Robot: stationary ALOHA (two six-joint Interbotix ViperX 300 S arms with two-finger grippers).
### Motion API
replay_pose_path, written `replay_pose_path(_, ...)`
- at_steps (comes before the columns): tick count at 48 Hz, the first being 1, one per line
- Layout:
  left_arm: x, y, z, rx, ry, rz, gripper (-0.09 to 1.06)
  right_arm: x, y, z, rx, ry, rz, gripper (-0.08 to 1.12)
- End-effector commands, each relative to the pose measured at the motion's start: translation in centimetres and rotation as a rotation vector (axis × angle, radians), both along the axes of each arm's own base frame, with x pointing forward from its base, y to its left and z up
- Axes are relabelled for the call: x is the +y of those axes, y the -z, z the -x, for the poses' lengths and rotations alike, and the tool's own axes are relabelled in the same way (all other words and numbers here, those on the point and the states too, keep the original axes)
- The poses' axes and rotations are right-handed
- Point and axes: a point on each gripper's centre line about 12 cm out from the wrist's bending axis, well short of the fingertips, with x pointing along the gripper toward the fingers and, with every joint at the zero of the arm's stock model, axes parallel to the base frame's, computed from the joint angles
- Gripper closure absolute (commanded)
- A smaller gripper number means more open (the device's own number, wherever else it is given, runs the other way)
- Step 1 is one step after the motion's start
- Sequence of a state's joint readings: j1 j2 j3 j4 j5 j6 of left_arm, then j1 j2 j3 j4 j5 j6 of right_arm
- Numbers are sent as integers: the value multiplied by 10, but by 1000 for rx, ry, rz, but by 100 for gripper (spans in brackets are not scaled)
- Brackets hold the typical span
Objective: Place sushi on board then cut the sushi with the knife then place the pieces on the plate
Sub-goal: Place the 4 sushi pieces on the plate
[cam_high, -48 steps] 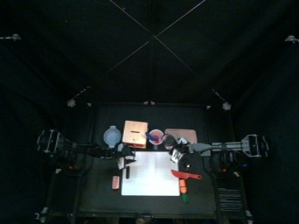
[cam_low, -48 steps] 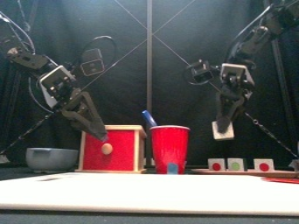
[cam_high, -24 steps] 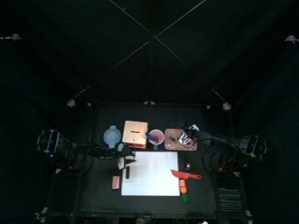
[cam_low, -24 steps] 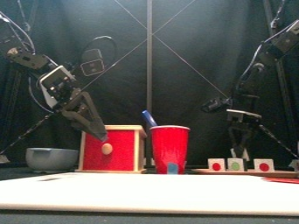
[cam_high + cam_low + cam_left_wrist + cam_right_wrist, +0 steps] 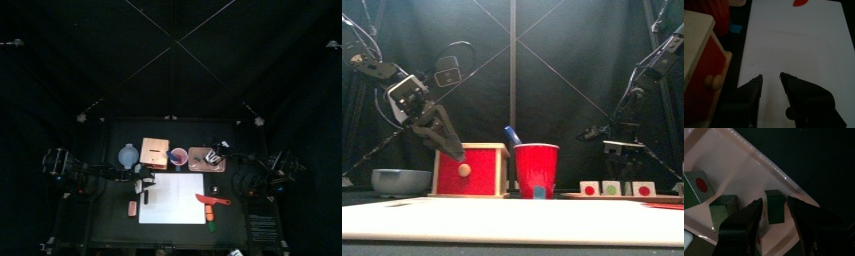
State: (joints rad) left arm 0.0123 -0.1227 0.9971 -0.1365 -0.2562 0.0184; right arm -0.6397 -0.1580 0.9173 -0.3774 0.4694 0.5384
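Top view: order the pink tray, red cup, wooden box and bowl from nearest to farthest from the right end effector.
1. Pink tray, beneath the right end effector.
2. Red cup, beside the tray, toward the middle.
3. Wooden box, beyond the cup.
4. Bowl, farthest along the row.

You'll find a pale wooden box (image 5: 470, 170) with a red drawer front toward the back of the bench (image 5: 107, 225), a blue-grey bowl (image 5: 401, 181) just left of it, a red cup (image 5: 537, 170) just right.
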Motion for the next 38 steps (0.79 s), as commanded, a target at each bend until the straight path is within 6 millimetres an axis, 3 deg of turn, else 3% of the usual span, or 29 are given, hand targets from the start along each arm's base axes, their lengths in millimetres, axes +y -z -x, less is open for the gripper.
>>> replay_pose_path(1, 1, -8, -5, -28, -3, -1, 21, -5, -27, -3, -71, 8, 55, 24)
replay_pose_path(7, 2, -10, -4, -34, -5, -1, 21, -2, -52, 1, -99, 14, 94, 24)
replay_pose_path(15, 3, -13, -4, -45, -15, 5, 21, 17, -95, -4, -238, -31, 163, 24)
replay_pose_path(18, 3, -14, -4, -48, -20, 10, 21, 23, -102, -6, -286, -52, 177, 24)
replay_pose_path(26, 4, -15, -5, -53, -36, 24, 21, 39, -101, -11, -384, -102, 171, 24)
replay_pose_path(38, 5, -15, -4, -51, -42, 26, 21, 54, -85, -10, -388, -138, 136, 24)
